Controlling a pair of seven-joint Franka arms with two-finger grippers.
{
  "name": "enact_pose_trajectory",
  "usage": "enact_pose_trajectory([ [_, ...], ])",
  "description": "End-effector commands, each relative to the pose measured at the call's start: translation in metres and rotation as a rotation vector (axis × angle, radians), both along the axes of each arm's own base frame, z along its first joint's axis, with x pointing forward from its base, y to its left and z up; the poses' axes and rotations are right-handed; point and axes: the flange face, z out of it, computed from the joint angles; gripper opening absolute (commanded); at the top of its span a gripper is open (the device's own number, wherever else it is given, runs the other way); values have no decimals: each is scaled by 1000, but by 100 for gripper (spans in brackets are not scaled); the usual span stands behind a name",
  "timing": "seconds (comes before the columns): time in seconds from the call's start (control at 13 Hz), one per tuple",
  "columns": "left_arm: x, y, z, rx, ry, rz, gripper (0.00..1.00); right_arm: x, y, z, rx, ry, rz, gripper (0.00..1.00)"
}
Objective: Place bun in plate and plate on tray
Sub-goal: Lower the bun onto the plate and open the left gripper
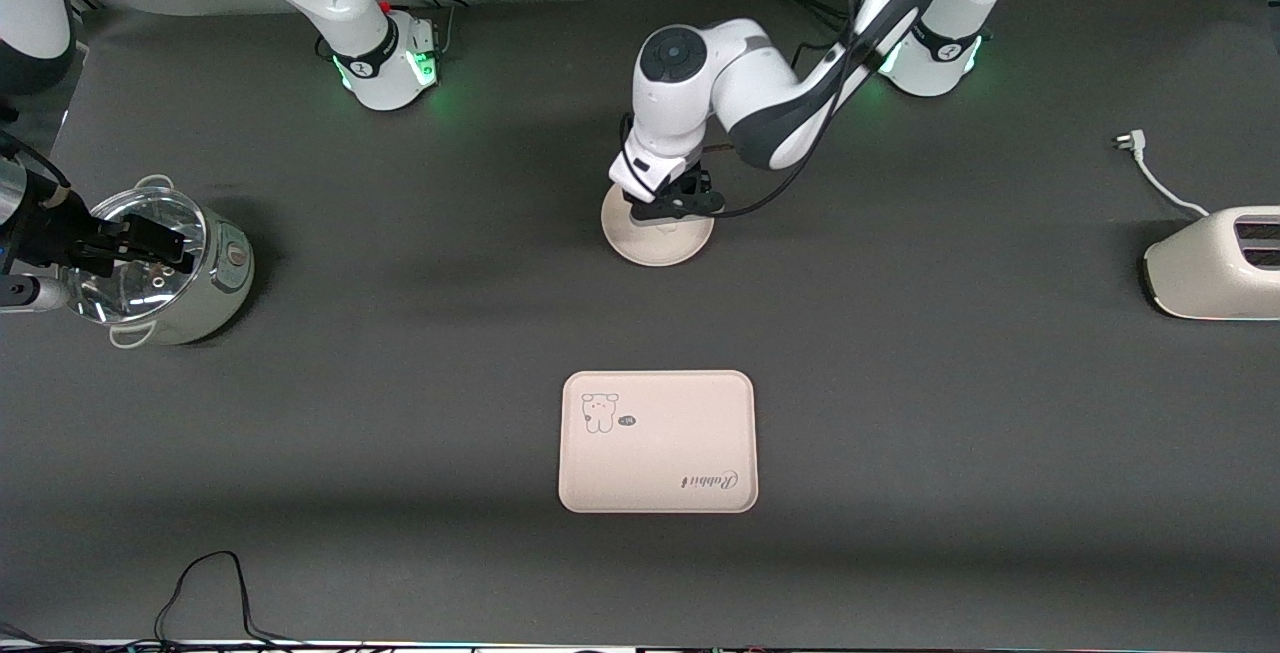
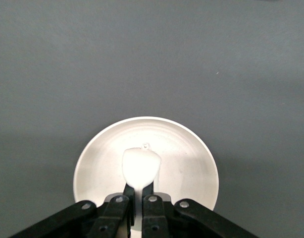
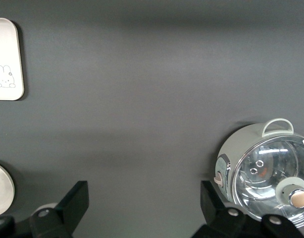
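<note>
Small white rounded bun (image 2: 140, 167): pinched in the left gripper (image 2: 138, 191) directly over the round shallow cream-beige plate (image 1: 640, 243), mid-table. Cream-beige rectangular tray (image 1: 657, 441) (rabbit drawing, "Rabbit" script): bare, nearer the front camera than the plate, well apart from it. Right gripper (image 3: 144, 201): jaws spread wide, holding nothing, waiting above the glass-lidded pale green pot (image 1: 195, 305). White toaster (image 1: 1213, 268): toward the left arm's end.

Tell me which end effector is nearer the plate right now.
Left. The left end effector, shut on the bun, is right over the plate. The right end effector waits open over the pot, toward the right arm's end.
</note>
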Motion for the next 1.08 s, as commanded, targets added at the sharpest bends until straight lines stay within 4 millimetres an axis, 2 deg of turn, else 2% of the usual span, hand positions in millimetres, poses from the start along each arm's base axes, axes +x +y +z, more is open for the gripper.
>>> enact_pose_trajectory([
  [0.0,-3,-11,-20,13,3,88,0,-7,-1,3,-17,-5,-16,100],
  [0.15,-15,-15,-37,36,15,100,0,-7,-1,3,-16,-7,-16,100],
  [0.38,-21,-16,-58,65,7,126,0,-6,-1,2,-16,-8,-18,100],
  [0.46,-22,-16,-60,71,-4,124,5,-6,-1,2,-16,-8,-18,100],
  [0.54,-22,-16,-62,73,-3,122,32,-7,-1,2,-16,-7,-18,100],
  [0.62,-21,-16,-63,74,-4,122,84,-7,-1,2,-16,-7,-18,100],
  [0.69,-21,-15,-63,79,-14,111,100,-7,-1,2,-16,-7,-18,100],
  [1.0,-18,-13,-63,92,-26,105,100,-6,0,2,-16,-7,-16,100],
])
